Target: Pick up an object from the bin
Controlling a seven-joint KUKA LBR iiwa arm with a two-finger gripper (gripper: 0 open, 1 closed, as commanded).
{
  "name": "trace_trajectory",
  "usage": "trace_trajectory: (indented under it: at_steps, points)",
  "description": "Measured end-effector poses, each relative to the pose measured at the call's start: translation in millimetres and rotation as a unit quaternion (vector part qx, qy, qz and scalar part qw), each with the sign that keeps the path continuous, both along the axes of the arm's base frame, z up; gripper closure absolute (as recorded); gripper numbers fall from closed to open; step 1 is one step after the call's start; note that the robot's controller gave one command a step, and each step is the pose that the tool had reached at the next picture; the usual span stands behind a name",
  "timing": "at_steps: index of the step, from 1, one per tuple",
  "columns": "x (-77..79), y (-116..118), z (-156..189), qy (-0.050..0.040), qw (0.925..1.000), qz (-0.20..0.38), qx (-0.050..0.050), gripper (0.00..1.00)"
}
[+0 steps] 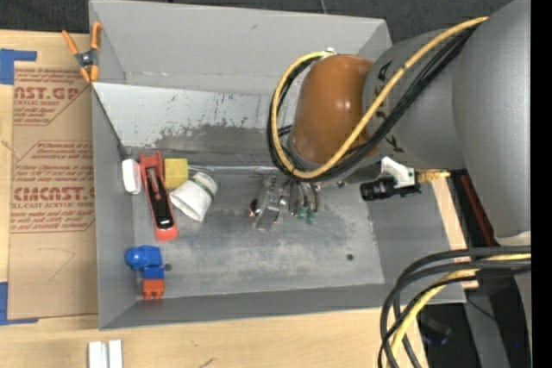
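My gripper (pixel 291 207) hangs below the arm's orange cover, low over the bin floor right of the middle. Its two metal fingers stand apart, open, and I see nothing between them. A tiny green thing (pixel 308 216) lies at the tip of the right finger. The nearest larger thing is a white cup-shaped piece (pixel 193 196), lying on its side well to the gripper's left. Beside that piece are a yellow block (pixel 176 172) and a long red and black tool (pixel 158 195).
A small white piece (pixel 130 175) lies against the bin's left wall. A blue and orange thing (pixel 146 269) sits in the front left corner. The arm and its looped cables cover the bin's right side.
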State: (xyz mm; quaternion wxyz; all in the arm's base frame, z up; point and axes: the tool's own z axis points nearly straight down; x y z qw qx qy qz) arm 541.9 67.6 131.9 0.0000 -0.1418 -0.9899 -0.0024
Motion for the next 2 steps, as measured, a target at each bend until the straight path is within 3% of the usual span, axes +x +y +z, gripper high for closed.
trace_trajectory:
  at_steps: [2]
  points:
    - [-0.3, 0.3, 15.3, -0.0005, 1.0, 0.0, 0.0, 1.0]
